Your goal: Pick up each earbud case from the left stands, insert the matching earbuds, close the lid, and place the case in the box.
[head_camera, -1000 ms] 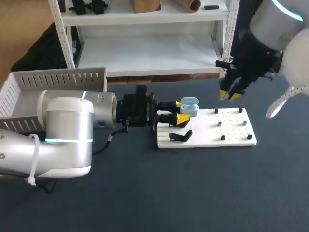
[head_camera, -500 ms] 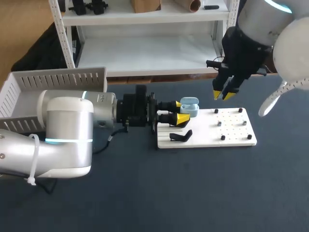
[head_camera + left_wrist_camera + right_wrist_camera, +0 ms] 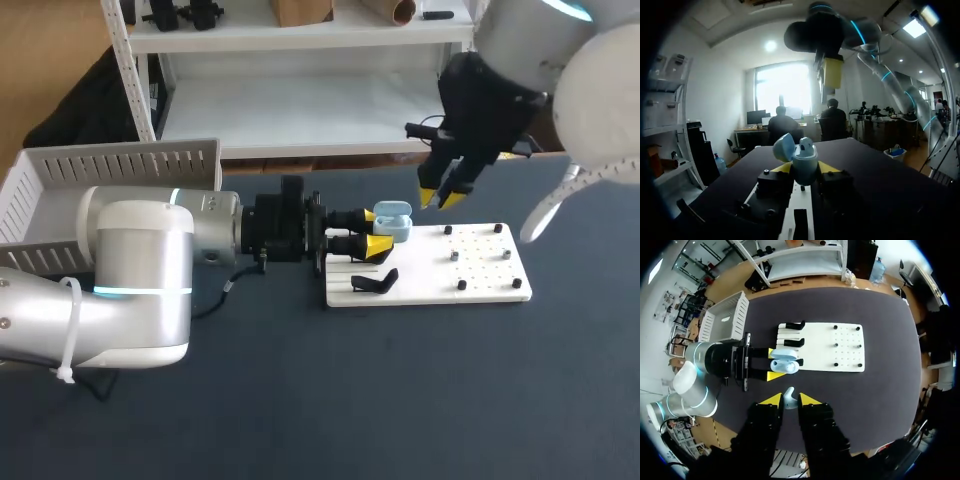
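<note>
- Pale blue plastic, lid open: the earbud case [image 3: 393, 222] is being gripped by the left jaws, with their yellow tips being pressed on it from two sides. It is being held at the left end of the white board [image 3: 480, 270], near the black stands [image 3: 375, 282].
- A small pale earbud [image 3: 789, 397] is being pinched between the right jaws. In the head view these are being held up and to the right of the case, apart from it.
- The step being worked, by the look of it, is insertion: the case is being presented open while the earbud is being held near it.
- A fine move is being called for next. The earbud is to be lined up over its own pocket, lowered straight and released only once seated, while a firm left grip is being relied on so the case is not knocked askew.
- Closing the lid [image 3: 783, 148] and placing the case in the white slatted box [image 3: 110, 165], at the left of the desk [image 3: 400, 400], are being left for later.
- The pockets inside the case are being hidden. In the left wrist view a rounded shape [image 3: 805, 146] is being shown beside the lid, but whether it is a seated earbud cannot be told.
- In the head view the earbud is being hidden by the right jaws, and which way it is turned is being left unclear.
</note>
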You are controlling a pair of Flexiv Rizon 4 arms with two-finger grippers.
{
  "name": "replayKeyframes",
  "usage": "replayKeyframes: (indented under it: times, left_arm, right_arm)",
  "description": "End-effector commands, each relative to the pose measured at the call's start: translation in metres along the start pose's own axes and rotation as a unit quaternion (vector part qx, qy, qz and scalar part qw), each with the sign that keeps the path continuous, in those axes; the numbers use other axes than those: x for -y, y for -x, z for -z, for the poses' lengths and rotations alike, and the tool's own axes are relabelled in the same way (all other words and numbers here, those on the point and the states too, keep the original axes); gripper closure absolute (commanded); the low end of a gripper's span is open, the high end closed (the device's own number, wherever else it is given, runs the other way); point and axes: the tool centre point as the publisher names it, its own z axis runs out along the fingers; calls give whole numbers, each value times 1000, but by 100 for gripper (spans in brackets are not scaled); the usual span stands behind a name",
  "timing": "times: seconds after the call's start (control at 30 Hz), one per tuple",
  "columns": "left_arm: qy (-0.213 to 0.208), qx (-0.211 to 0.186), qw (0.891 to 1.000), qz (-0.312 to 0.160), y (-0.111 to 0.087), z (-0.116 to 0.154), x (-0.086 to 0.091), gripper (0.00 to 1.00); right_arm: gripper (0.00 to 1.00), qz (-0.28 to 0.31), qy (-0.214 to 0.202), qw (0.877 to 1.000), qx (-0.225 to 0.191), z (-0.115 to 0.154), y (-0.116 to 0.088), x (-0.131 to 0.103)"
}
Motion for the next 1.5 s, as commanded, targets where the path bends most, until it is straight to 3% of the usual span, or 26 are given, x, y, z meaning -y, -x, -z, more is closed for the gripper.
replayKeyframes:
  times: [0.03, 0.3, 0.73, 0.97, 1.5]
  left_arm:
    - [2, 2, 1000, -1, -1, 0, 0, 100]
    - [2, 2, 1000, -1, -1, 0, 0, 100]
    - [2, 2, 1000, -1, -1, 0, 0, 100]
    - [2, 2, 1000, -1, -1, 0, 0, 100]
    - [2, 2, 1000, -1, -1, 0, 0, 100]
  right_arm:
    - [100, -8, -18, 1000, -8, -9, 7, -16]
    - [100, -31, -52, 998, -6, -29, 15, -28]
    - [100, -32, -48, 998, -6, -36, 11, -34]
    - [100, -2, -45, 999, -13, -41, 8, -37]
    - [100, 20, -34, 999, -27, -49, 21, -41]
